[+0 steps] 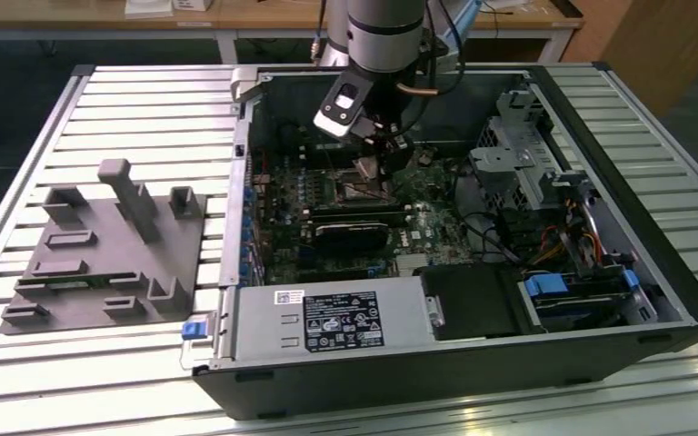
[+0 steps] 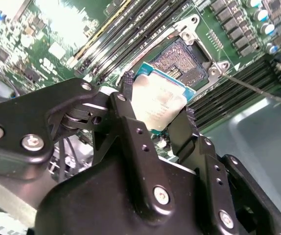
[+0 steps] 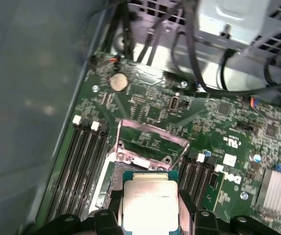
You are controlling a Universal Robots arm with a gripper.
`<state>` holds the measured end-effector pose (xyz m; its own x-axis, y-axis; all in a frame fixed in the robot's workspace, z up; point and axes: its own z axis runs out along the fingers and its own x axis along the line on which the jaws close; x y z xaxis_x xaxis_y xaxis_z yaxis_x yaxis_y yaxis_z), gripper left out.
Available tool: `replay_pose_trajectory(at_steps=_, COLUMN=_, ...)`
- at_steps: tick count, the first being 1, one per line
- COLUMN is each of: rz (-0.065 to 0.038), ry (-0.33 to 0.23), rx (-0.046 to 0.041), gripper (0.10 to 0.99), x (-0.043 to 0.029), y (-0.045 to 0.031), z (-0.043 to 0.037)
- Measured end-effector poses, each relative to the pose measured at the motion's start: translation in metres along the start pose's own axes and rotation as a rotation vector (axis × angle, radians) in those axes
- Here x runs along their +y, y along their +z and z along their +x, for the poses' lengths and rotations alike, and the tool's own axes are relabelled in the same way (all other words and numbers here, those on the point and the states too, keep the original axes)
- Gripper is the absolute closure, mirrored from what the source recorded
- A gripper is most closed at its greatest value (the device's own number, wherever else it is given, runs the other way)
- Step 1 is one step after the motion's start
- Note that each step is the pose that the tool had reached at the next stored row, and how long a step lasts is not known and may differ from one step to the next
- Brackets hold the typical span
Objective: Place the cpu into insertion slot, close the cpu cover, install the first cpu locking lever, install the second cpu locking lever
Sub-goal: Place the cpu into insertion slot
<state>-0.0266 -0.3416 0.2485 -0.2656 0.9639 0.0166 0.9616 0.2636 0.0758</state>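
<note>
My gripper [image 1: 371, 150] is inside the open computer case, shut on the cpu [image 1: 370, 169], a pale silvery square chip. In the second wrist view the black fingers [image 2: 130, 122] clamp two opposite edges of the cpu [image 2: 160, 105], which hangs tilted just above the insertion slot [image 2: 184, 61]. The slot's gold contact field lies bare. In the first wrist view the cpu [image 3: 150, 203] sits between the finger tips, with the cpu cover [image 3: 152, 139], a silvery frame, hinged up and open beyond it. A thin wire locking lever [image 2: 248, 85] sticks out beside the slot.
Memory slots [image 3: 79, 166] flank the slot on the green board. A long black card [image 1: 349, 227] and the labelled power-supply box [image 1: 324, 322] lie nearer the case front. A drive cage and cables [image 1: 531, 163] fill the exterior view's right. A grey fixture [image 1: 101, 245] rests outside the case.
</note>
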Motion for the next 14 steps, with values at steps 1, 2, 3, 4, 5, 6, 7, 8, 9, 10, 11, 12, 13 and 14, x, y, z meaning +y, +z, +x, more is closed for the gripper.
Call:
replay_pose_trajectory(at_steps=1, rz=0.0, ry=0.018, rx=-0.0014, gripper=0.549, x=0.0, y=0.0002, z=0.0)
replay_pose_trajectory(at_steps=2, rz=-0.001, ry=0.036, rx=-0.0028, gripper=0.549, x=0.0, y=0.0003, z=0.0)
replay_pose_trajectory(at_steps=3, rz=-0.001, ry=0.054, rx=-0.0043, gripper=0.549, x=0.0, y=0.0004, z=0.0)
replay_pose_trajectory(at_steps=4, rz=-0.001, ry=0.072, rx=-0.0056, gripper=0.549, x=0.0, y=0.0005, z=0.0)
replay_pose_trajectory(at_steps=5, rz=-0.001, ry=0.09, rx=-0.007, gripper=0.549, x=0.0, y=0.0006, z=0.0)
replay_pose_trajectory(at_steps=6, rz=-0.002, ry=0.107, rx=-0.0084, gripper=0.549, x=-0.0001, y=0.0008, z=0.0)
replay_pose_trajectory(at_steps=7, rz=-0.002, ry=0.125, rx=-0.0098, gripper=0.549, x=-0.0001, y=0.0009, z=0.0)
replay_pose_trajectory(at_steps=8, rz=-0.002, ry=0.143, rx=-0.0112, gripper=0.549, x=-0.0001, y=0.001, z=0.0)
replay_pose_trajectory(at_steps=9, rz=-0.003, ry=0.161, rx=-0.0126, gripper=0.549, x=-0.0001, y=0.0011, z=0.0)
replay_pose_trajectory(at_steps=10, rz=-0.003, ry=0.178, rx=-0.0141, gripper=0.549, x=-0.0001, y=0.0013, z=0.0)
replay_pose_trajectory(at_steps=11, rz=-0.003, ry=0.194, rx=-0.0158, gripper=0.549, x=-0.0001, y=0.0014, z=0.0)
replay_pose_trajectory(at_steps=12, rz=-0.003, ry=0.207, rx=-0.0176, gripper=0.549, x=-0.0001, y=0.0016, z=0.0)
replay_pose_trajectory(at_steps=13, rz=-0.003, ry=0.215, rx=-0.02, gripper=0.549, x=-0.0002, y=0.0018, z=0.0)
replay_pose_trajectory(at_steps=14, rz=-0.004, ry=0.22, rx=-0.0219, gripper=0.549, x=-0.0002, y=0.0022, z=0.0)
